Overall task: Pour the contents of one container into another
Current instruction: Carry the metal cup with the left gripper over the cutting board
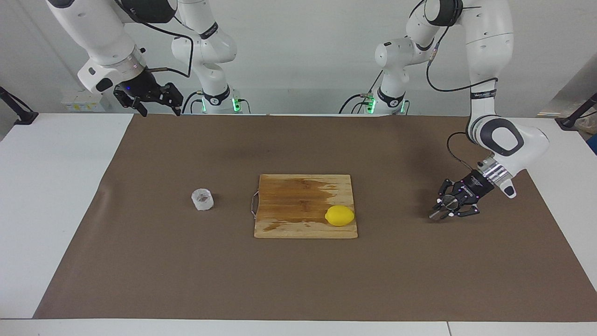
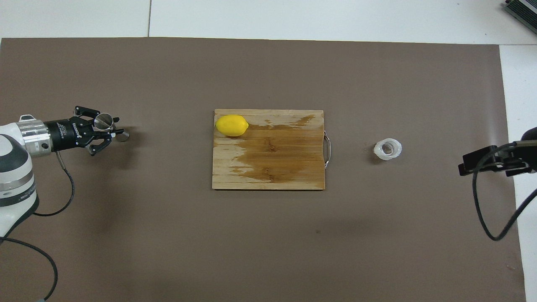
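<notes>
The left pincer [image 1: 444,208] pinches the metal jigger [image 2: 103,121], tilted, low over the tabletop [image 1: 140,261] at the left arm's end. The glass cup [image 1: 202,199] stands upright toward the right arm's end, well apart from the cutting board [image 1: 298,196]; the right pincer [image 1: 158,106] waits raised, fingers spread

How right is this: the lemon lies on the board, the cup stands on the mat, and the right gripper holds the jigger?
No: the left gripper holds the jigger, as the facing view shows; the right gripper waits open, raised. Lemon and cup are as you say.
</notes>
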Tool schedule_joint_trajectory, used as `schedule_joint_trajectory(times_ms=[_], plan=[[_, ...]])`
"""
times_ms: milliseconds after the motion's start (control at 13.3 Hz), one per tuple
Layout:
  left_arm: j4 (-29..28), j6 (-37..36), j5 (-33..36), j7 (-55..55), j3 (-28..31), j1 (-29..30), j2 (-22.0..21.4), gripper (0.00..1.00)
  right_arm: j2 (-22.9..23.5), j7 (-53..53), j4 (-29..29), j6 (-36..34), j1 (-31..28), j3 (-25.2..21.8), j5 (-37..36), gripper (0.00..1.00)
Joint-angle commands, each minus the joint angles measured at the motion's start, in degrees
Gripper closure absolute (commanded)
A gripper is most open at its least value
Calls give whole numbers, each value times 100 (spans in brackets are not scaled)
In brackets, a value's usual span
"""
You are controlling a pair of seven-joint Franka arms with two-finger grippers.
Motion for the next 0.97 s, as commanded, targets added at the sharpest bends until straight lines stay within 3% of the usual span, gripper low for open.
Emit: schedule_joint_trajectory(times_ms=[0,525,900], plan=[[-170,84,-137,-71,13,-103,-389,100,-103,-124,-79,-30,-40,-2,-5,0],[-126,462,-260,-993,-23,-1490,-821,100,-103,-124,-79,-30,-40,-2,-5,0],[23,1163,-1277,-1195,-66,-2781,-795,100,-103,-124,-79,-30,-40,-2,-5,0]])
